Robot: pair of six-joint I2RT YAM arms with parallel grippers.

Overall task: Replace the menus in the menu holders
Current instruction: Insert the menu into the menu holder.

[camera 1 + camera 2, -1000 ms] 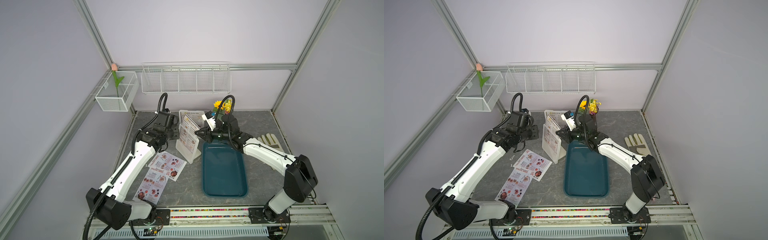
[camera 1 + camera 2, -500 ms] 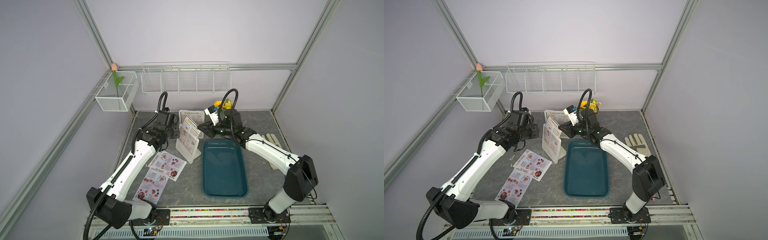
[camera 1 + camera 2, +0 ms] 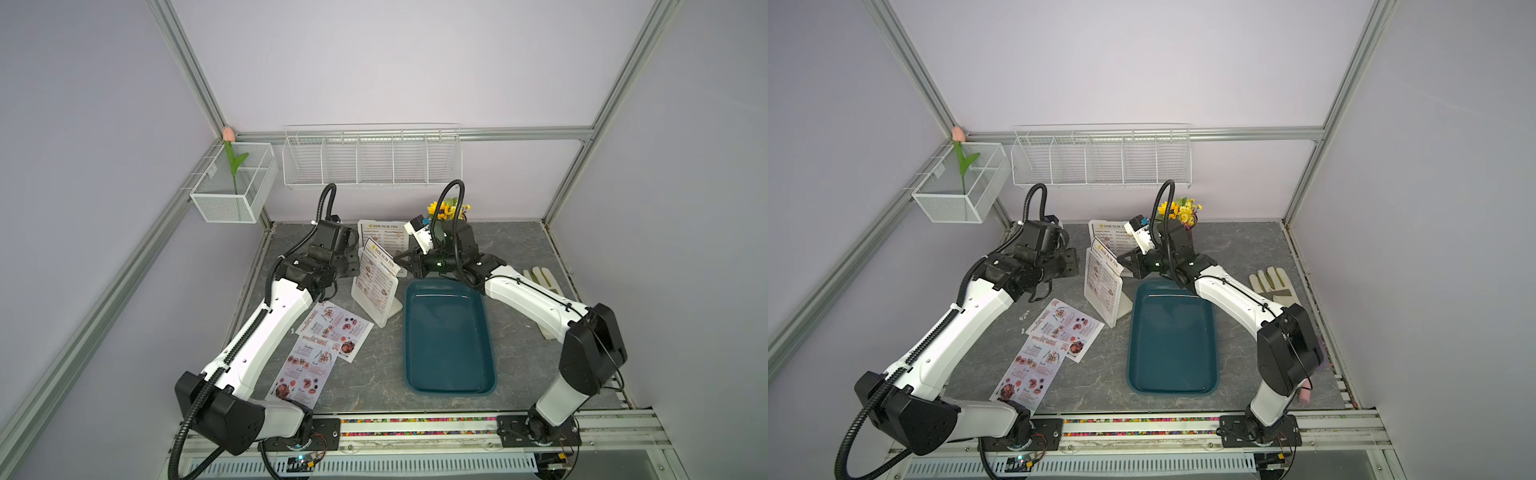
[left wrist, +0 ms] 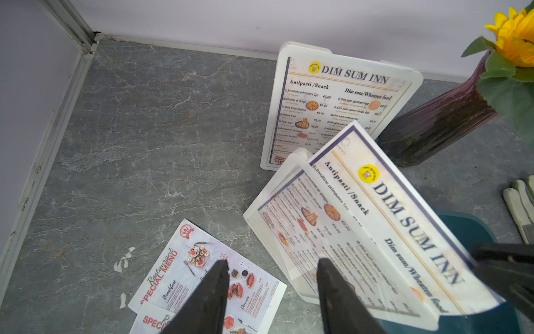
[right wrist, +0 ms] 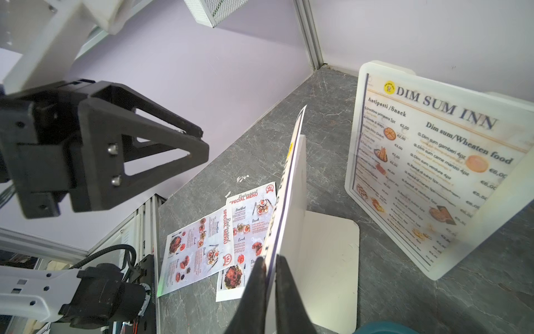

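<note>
**top views.** the near menu holder (image 3: 380,309) stands upright on the desk (image 3: 511,237), just beside a far corner of the teal tray (image 3: 449,388). the raised dim sum inn menu (image 3: 383,259) sticks partly out of its top at a tilt. the right fingers (image 3: 405,262) meet the sheet's upper corner. the left fingers (image 3: 350,266) sit just beside the holder's other side. the far menu holder (image 3: 1108,237) stands near the back wall. two special menus (image 3: 1065,326) lie flat and overlapping beside the left arm.

**left wrist.** the left fingers (image 4: 208,300) are spread apart with nothing between them. past them, the raised dim sum inn menu (image 4: 404,222) slants out of the near menu holder (image 4: 268,219). a glove (image 4: 520,208) and a dark vase (image 4: 433,127) lie beyond.

**right wrist.** the right fingers (image 5: 255,295) are pressed together on the edge of the raised dim sum inn menu (image 5: 284,188), which is seen edge-on. the left fingers (image 5: 202,144) hang clear of the sheet. the far menu holder (image 5: 491,202) leans back with its own sheet fully seated.
</note>
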